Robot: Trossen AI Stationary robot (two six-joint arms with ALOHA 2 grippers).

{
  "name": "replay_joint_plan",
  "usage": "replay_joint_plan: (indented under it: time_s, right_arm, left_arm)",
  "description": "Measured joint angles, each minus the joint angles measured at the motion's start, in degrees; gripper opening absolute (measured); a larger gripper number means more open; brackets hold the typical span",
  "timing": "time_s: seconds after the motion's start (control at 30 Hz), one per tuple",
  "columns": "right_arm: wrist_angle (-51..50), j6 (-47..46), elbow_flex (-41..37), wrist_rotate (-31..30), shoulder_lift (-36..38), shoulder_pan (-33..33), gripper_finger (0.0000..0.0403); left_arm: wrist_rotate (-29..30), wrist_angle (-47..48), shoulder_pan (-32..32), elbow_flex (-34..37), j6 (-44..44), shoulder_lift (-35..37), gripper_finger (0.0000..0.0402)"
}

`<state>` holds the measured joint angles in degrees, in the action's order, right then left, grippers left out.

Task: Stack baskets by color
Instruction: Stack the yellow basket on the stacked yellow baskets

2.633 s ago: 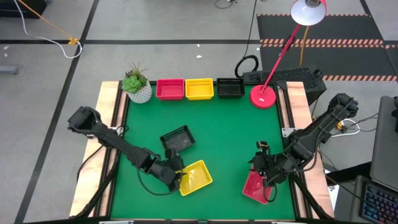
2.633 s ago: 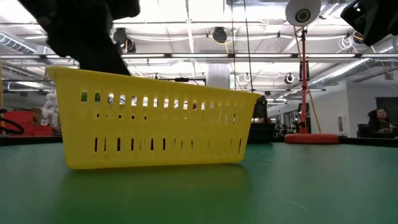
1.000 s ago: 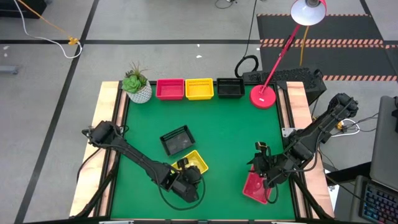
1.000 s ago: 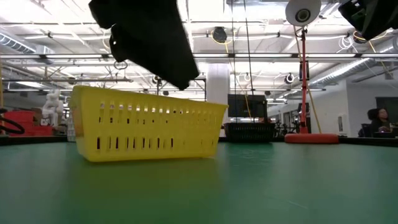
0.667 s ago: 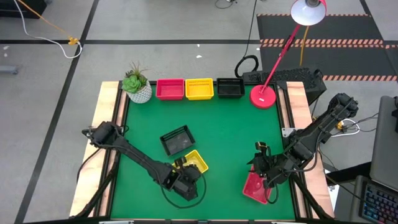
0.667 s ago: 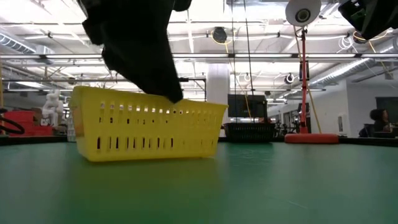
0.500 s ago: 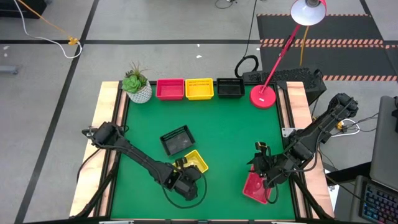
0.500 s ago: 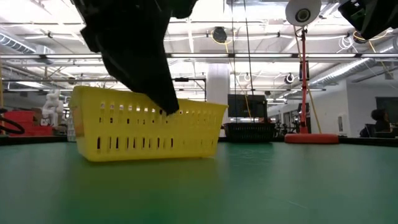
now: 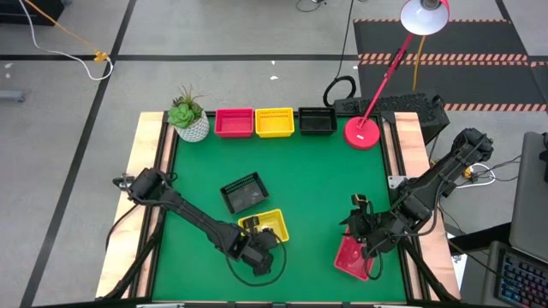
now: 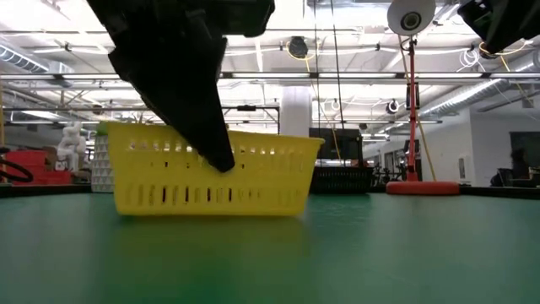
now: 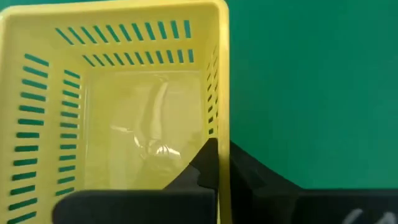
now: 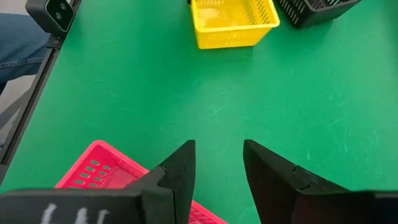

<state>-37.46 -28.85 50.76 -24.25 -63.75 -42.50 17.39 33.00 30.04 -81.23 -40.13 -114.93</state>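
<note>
Left end effector (image 11: 217, 163) is clamped on the side wall of the loose yellow slotted plastic basket (image 9: 267, 225), just beside the loose black mesh basket (image 9: 242, 192). Grab step looks done, so next it probably needs lifting onto the loose black basket. Right end effector (image 12: 217, 163) hangs with fingers apart over the red one (image 12: 102, 176).

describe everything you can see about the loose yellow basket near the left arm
The yellow basket is a small, shallow rectangular tub of glossy plastic with rows of slots in its walls and a plain floor. It stands upright and empty on the green table, just beside the loose black basket. The left gripper is shut on one side wall, one finger inside, one outside.
</note>
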Motion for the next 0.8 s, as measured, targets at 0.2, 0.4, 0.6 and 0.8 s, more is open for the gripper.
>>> replay_joint_plan:
  time_s: [0.2,0.4,0.6,0.8]
  right_arm:
    - [0.0,0.0,0.0,0.0,0.0,0.0,0.0128]
    - [0.1,0.0,0.0,0.0,0.0,0.0,0.0128]
    - [1.1,0.0,0.0,0.0,0.0,0.0,0.0128]
    - [1.3,0.1,0.0,0.0,0.0,0.0,0.0128]
  left_arm:
    - [-2.6,0.2,0.1,0.0,4.1,3.3,0.0008]
    - [-2.6,1.1,-1.0,-1.1,11.2,7.8,0.0006]
    - [-1.9,6.0,-3.3,-6.2,21.6,10.8,0.0005]
    - [-0.4,12.0,-7.3,-12.4,32.6,12.4,0.0004]
